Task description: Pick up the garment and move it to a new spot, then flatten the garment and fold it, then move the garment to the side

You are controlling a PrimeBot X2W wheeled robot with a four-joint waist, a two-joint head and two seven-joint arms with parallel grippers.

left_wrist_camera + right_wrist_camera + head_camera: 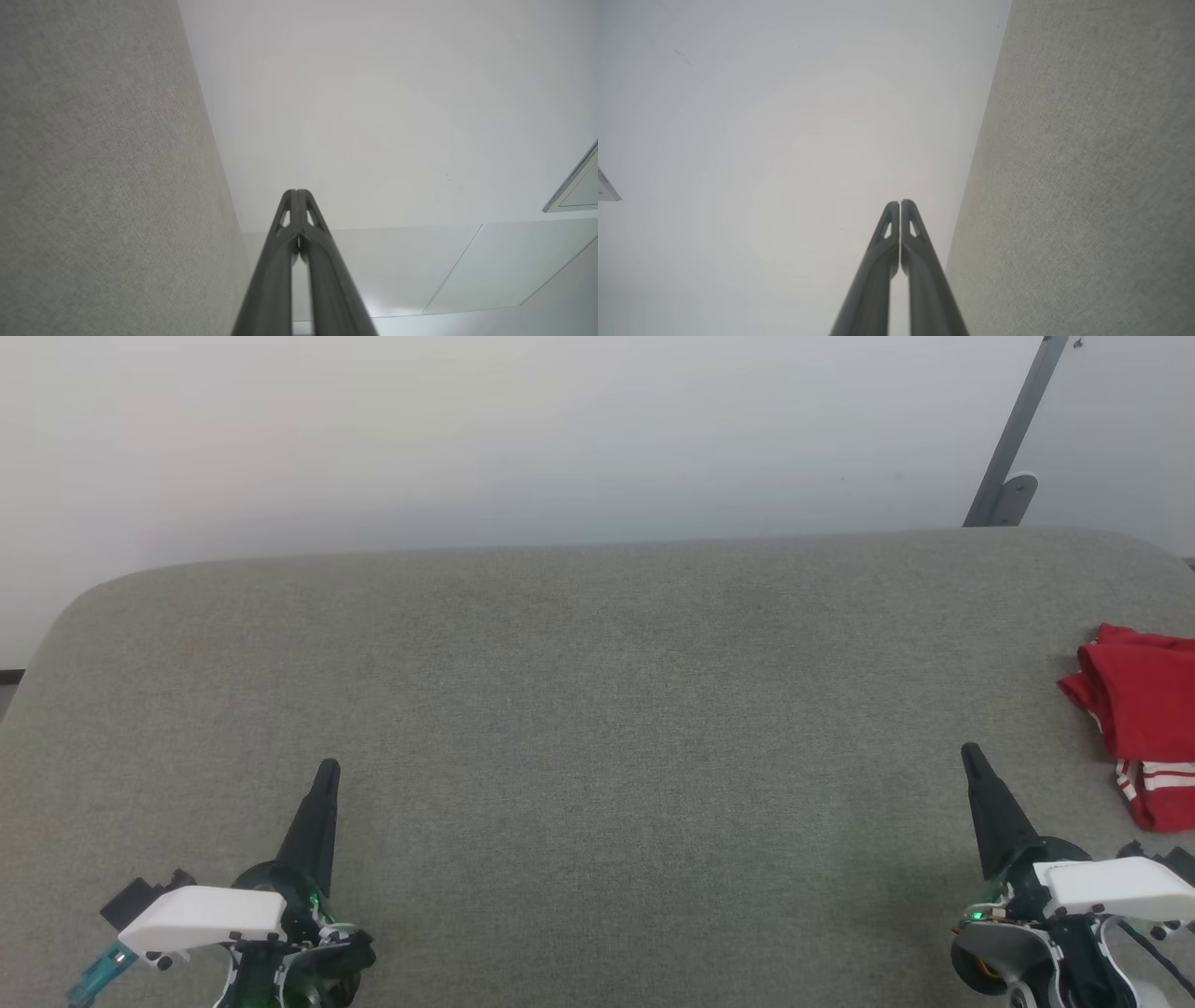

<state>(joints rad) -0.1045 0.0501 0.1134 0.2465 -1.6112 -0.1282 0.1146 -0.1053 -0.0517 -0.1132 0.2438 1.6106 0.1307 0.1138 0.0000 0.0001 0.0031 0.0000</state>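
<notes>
Left gripper (325,779) and right gripper (974,761) sit fingers-together and empty (a parked pose, I judge), because the garment (1146,714) lies folded apart from both, at the right edge of the grey table (597,709).

The garment (1144,709), at the right edge of the head view, is bright red, with red-and-white striped trim low down. The counter (597,709) is a plain, finely speckled grey-olive weave. The left claw (327,773) and right claw (971,754) are charcoal black, with white covers and small green lights behind them. The wall (467,429) is pale grey-white. The bar (1018,429), upper right, is mid grey.
</notes>
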